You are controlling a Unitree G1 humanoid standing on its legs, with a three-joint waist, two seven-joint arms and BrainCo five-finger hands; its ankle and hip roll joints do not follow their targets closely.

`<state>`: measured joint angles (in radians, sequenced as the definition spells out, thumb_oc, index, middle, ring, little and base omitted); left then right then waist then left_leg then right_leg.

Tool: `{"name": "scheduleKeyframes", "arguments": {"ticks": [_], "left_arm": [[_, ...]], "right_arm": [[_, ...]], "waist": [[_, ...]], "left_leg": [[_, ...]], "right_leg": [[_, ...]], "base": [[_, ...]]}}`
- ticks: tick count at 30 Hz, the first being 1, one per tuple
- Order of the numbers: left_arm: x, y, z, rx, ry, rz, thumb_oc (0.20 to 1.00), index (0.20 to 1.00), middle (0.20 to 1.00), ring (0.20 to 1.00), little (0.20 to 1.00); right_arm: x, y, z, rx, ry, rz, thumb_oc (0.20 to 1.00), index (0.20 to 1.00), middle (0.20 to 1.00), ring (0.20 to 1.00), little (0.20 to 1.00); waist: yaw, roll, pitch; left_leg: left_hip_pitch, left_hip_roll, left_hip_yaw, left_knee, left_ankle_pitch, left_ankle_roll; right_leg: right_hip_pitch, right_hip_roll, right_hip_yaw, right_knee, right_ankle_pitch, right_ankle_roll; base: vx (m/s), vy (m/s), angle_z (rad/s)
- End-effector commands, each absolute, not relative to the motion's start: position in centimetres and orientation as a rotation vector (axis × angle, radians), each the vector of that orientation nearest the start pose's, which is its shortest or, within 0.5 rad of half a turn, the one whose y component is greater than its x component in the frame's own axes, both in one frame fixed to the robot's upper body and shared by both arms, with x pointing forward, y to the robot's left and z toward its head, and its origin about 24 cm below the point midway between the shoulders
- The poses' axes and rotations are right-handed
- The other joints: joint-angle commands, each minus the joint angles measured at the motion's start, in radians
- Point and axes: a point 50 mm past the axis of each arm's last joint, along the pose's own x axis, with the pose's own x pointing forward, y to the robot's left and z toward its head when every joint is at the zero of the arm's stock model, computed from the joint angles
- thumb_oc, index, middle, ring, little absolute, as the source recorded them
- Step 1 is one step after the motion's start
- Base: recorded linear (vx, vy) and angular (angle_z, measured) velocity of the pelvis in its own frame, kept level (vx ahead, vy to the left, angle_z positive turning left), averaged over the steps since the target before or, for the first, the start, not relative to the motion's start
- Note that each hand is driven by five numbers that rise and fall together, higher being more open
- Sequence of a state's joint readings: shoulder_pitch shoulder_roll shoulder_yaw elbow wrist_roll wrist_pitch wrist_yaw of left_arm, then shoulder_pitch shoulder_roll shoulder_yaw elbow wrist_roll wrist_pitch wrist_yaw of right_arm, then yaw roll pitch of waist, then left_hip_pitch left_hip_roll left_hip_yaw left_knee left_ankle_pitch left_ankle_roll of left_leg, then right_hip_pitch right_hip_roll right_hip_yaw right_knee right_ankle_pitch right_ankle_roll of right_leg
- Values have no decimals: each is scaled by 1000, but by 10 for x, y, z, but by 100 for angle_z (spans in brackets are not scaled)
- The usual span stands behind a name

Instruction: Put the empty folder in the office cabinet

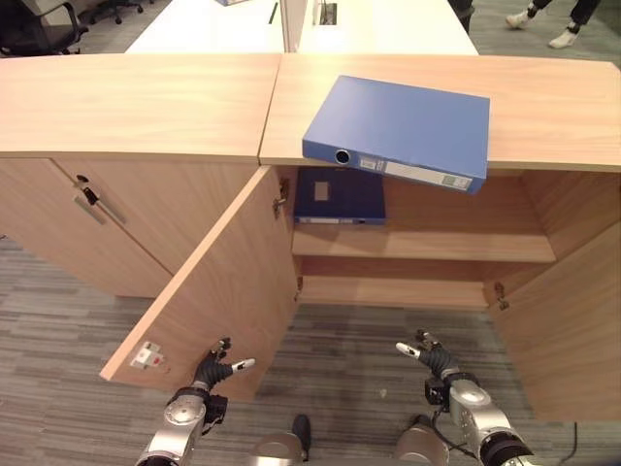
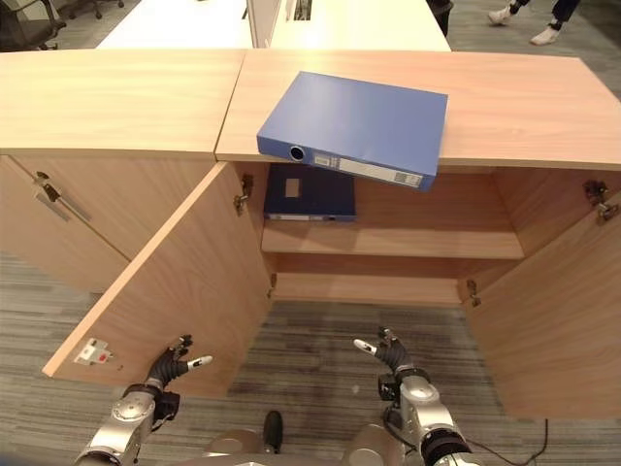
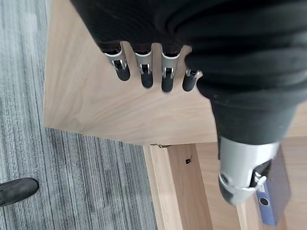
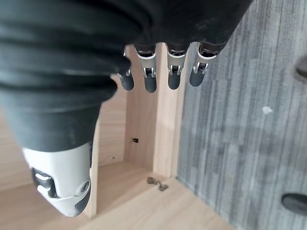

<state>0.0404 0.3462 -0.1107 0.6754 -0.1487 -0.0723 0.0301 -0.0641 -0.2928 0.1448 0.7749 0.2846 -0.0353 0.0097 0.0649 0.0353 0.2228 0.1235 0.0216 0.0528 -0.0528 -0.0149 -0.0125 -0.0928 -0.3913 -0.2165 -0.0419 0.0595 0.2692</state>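
left eye view: i see the big blue lever-arch folder (image 1: 403, 126) lying flat on the light wooden cabinet top (image 1: 136, 97), its spine with the round finger hole facing me and its front edge jutting out a little past the top's edge, right above the open compartment. neither hand touches it. inside the open light-wood office cabinet (image 1: 427, 243), a second, darker blue folder (image 1: 340, 194) lies flat on the upper shelf (image 1: 437, 246), at the left end, just below the overhanging one. the rest of that shelf is bare wood, and a lower shelf (image 1: 388, 289) sits beneath it.

the cabinet's left door (image 1: 218, 282) is swung wide toward me, with a small white-and-red latch piece (image 1: 147, 357) near its lower outer corner; the right door (image 1: 568, 325) stands open on the other side. the neighbouring cabinet to the left is closed and has a slim metal handle (image 1: 92, 199).

my left hand (image 1: 215, 370) hangs low in front of the open left door, fingers relaxed and spread, holding nothing; in the left wrist view its fingers (image 3: 146, 72) hang straight before the door's wood. my right hand (image 1: 429, 355) hangs low over the grey striped carpet (image 1: 359, 359) before the opening, likewise loose and empty, its fingers (image 4: 175, 72) straight in the right wrist view

a person's white shoes (image 1: 543, 27) show at the far edge, beyond the cabinet top
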Motion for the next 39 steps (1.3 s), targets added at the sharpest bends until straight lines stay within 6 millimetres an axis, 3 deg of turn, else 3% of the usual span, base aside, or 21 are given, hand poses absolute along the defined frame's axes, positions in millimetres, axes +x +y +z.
{"name": "scheduleKeyframes", "arguments": {"ticks": [1, 6, 7, 13, 14, 16, 17, 18, 19, 20, 22, 23, 25, 28, 34, 39], "left_arm": [[194, 248, -76, 267, 557, 90, 1000, 1000, 1000, 1000, 1000], [185, 248, -82, 261, 583, 97, 1000, 1000, 1000, 1000, 1000], [182, 244, -87, 241, 599, 96, 1000, 1000, 1000, 1000, 1000], [186, 231, -89, 169, 593, 91, 1000, 1000, 1000, 1000, 1000], [187, 229, -90, 167, 595, 90, 1000, 1000, 1000, 1000, 1000], [188, 228, -89, 165, 594, 81, 1000, 1000, 1000, 1000, 1000], [189, 226, -88, 161, 587, 76, 1000, 1000, 1000, 1000, 1000], [191, 222, -87, 158, 578, 55, 1000, 1000, 1000, 1000, 1000], [192, 222, -86, 155, 577, 52, 1000, 1000, 1000, 1000, 1000], [190, 222, -89, 161, 592, 52, 1000, 1000, 1000, 1000, 1000], [188, 222, -90, 166, 600, 46, 1000, 1000, 1000, 1000, 1000], [188, 221, -91, 170, 604, 41, 1000, 1000, 1000, 1000, 1000], [187, 223, -91, 186, 611, 38, 1000, 1000, 1000, 1000, 1000], [187, 222, -90, 194, 611, 19, 1000, 1000, 1000, 1000, 1000], [185, 227, -90, 233, 625, -3, 1000, 1000, 1000, 1000, 1000], [188, 234, -87, 269, 620, 0, 1000, 1000, 1000, 1000, 1000]], "right_arm": [[217, -226, -80, -104, 597, -49, 1000, 1000, 1000, 1000, 1000], [204, -231, -87, -110, 632, -46, 1000, 1000, 1000, 1000, 1000], [203, -235, -86, -124, 633, -41, 1000, 1000, 1000, 1000, 1000], [217, -242, -72, -193, 581, -8, 1000, 1000, 1000, 1000, 1000], [219, -243, -70, -202, 575, -7, 1000, 1000, 1000, 1000, 1000], [221, -244, -69, -206, 573, -8, 1000, 1000, 1000, 1000, 1000], [222, -245, -67, -205, 565, -17, 1000, 1000, 1000, 1000, 1000], [224, -249, -65, -212, 560, -35, 1000, 1000, 1000, 1000, 1000], [225, -249, -65, -215, 564, -36, 1000, 1000, 1000, 1000, 1000], [225, -248, -67, -222, 575, -31, 1000, 1000, 1000, 1000, 1000], [223, -246, -70, -211, 588, -32, 1000, 1000, 1000, 1000, 1000], [221, -245, -73, -202, 603, -33, 1000, 1000, 1000, 1000, 1000], [217, -245, -77, -195, 622, -42, 1000, 1000, 1000, 1000, 1000], [212, -244, -81, -176, 634, -58, 1000, 1000, 1000, 1000, 1000], [198, -237, -91, -113, 668, -71, 1000, 1000, 1000, 1000, 1000], [205, -228, -89, -101, 655, -49, 1000, 1000, 1000, 1000, 1000]], "waist": [[-37, 6, -9], [-49, 0, -32], [-58, 15, -41], [-59, 41, -30], [-57, 37, -28], [-59, 32, -27], [-60, 25, -27], [-65, 15, -27], [-59, 13, -25], [-35, -4, -18], [-15, -24, -13], [-4, -33, -9], [9, -37, -5], [6, -27, -13], [5, -46, -29], [-1, -45, -21]], "left_leg": [[67, 106, -40, -19, -102, -123], [122, 155, -64, -4, -133, -171], [101, 198, -98, 31, -102, -189], [18, 265, -128, 157, 110, -235], [6, 273, -110, 184, 147, -236], [-6, 277, -81, 206, 156, -229], [-22, 291, -25, 237, 169, -221], [-39, 305, 87, 280, 161, -208], [-47, 291, 113, 300, 134, -200], [-85, 185, 95, 328, 9, -165], [-127, 85, 77, 337, -84, -133], [-154, 29, 63, 341, -106, -118], [-173, -23, 56, 340, -114, -105], [-128, -2, 100, 295, -126, -81], [-36, 4, 81, 165, -109, -64], [13, 14, 96, 74, -90, -47]], "right_leg": [[-55, 18, 64, 52, 78, -7], [-25, 26, 58, 35, 105, -7], [-15, 55, 58, 47, 82, -9], [87, 150, -34, -6, 7, -70], [105, 162, -51, -15, -1, -80], [120, 168, -68, -21, -12, -90], [137, 173, -94, -26, -24, -100], [159, 185, -131, -31, -45, -114], [164, 193, -134, -32, -53, -120], [180, 204, -128, -35, -70, -125], [190, 207, -126, -33, -75, -128], [190, 209, -122, -30, -72, -129], [194, 225, -115, -21, -78, -136], [211, 248, -118, 0, -97, -141], [236, 248, -130, 50, -108, -147], [150, 238, -122, 175, -103, -118]], "base": [[348, -297, 23], [327, -329, 25], [277, -455, 46], [136, -339, 16], [111, -297, 16], [70, -200, 23], [88, -293, 18], [124, -369, 47], [177, -420, 35], [144, -290, 36], [111, -207, -12], [68, -126, -28], [35, -55, -25], [69, 13, 3], [71, 61, 19], [-43, 71, 4]]}}
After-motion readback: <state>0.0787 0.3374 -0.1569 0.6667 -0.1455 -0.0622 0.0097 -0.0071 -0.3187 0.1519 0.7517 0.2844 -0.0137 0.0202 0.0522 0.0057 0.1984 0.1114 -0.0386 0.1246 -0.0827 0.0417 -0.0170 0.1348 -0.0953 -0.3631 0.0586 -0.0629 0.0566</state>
